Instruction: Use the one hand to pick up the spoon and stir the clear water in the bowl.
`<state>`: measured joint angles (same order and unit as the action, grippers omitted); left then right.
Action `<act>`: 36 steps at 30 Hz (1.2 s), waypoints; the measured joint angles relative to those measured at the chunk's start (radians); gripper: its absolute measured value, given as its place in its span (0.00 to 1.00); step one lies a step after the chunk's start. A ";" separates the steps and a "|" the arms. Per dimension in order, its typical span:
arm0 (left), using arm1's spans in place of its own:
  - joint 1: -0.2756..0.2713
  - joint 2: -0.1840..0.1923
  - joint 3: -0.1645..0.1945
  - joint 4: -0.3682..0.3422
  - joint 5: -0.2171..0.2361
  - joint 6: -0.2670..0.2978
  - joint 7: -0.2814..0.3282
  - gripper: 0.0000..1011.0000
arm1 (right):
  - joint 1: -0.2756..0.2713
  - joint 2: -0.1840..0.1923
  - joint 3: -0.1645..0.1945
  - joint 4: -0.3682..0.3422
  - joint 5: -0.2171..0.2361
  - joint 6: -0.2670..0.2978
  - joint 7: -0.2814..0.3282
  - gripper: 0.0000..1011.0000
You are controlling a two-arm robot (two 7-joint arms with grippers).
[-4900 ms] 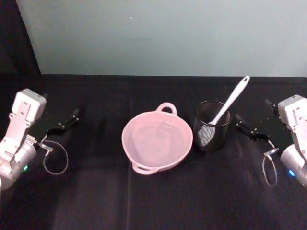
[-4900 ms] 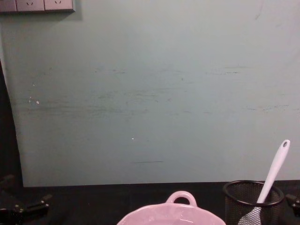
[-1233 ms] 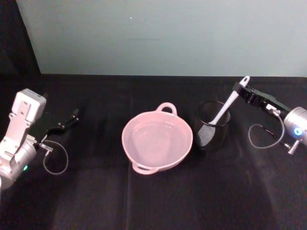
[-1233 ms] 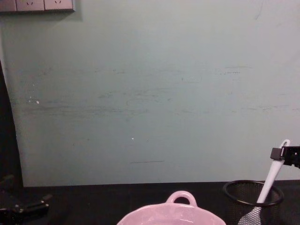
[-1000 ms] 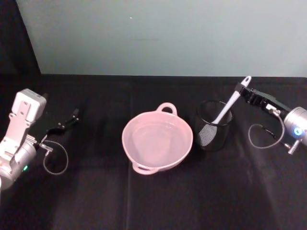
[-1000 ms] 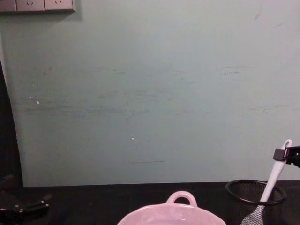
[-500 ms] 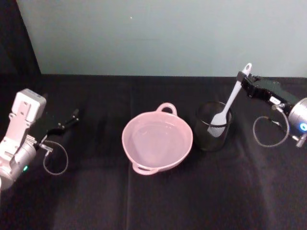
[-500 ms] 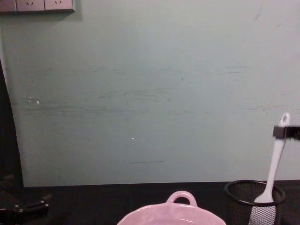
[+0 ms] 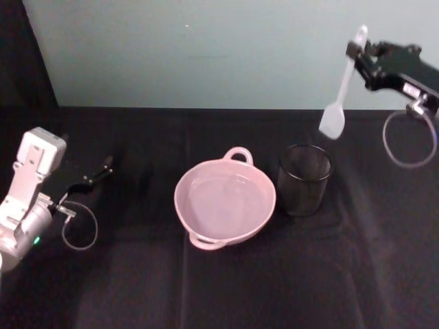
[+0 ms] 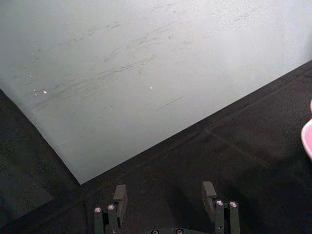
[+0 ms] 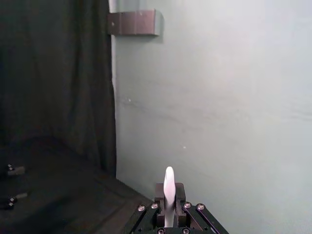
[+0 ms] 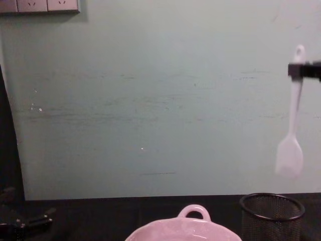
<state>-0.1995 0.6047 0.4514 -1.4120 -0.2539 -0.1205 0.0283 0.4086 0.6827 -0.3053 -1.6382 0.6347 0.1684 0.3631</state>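
My right gripper (image 9: 357, 49) is shut on the upper handle of the white spoon (image 9: 345, 82) and holds it high in the air. The spoon hangs nearly upright, its flat head above the black mesh cup (image 9: 304, 179). In the chest view the spoon (image 12: 293, 120) dangles from the right gripper (image 12: 299, 70) well above the cup rim (image 12: 271, 202). The right wrist view shows the handle end (image 11: 168, 183) sticking out between the shut fingers. The pink bowl (image 9: 180, 199) sits at the table's centre with clear water (image 9: 223, 204) in it. My left gripper (image 9: 96, 173) rests open at the far left.
The mesh cup stands just right of the bowl, nearly touching it. A pale green wall (image 9: 206, 48) rises behind the black-covered table (image 9: 240, 288). In the left wrist view the open left gripper (image 10: 164, 195) faces bare black cloth, with the bowl's edge (image 10: 308, 139) showing.
The right gripper has risen with the spoon, lifting its head fully out of the mesh cup to hang above it. The left arm has stayed still.
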 joint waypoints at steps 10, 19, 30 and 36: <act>0.000 0.000 0.000 0.000 0.000 0.000 0.000 1.00 | 0.137 -0.046 -0.054 -0.008 0.031 0.122 0.085 0.13; 0.000 0.000 0.000 0.000 0.000 0.000 0.000 1.00 | 0.175 -0.113 -0.157 0.008 0.074 0.152 0.133 0.13; 0.000 0.000 0.000 0.000 0.000 0.000 0.000 1.00 | 0.092 -0.127 -0.269 0.048 0.016 0.000 0.188 0.13; 0.000 0.000 0.000 0.000 0.000 0.000 0.000 1.00 | 0.070 -0.159 -0.303 0.110 -0.071 -0.111 0.196 0.13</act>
<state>-0.1995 0.6047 0.4514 -1.4120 -0.2539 -0.1205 0.0283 0.4784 0.5234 -0.6085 -1.5283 0.5632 0.0576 0.5593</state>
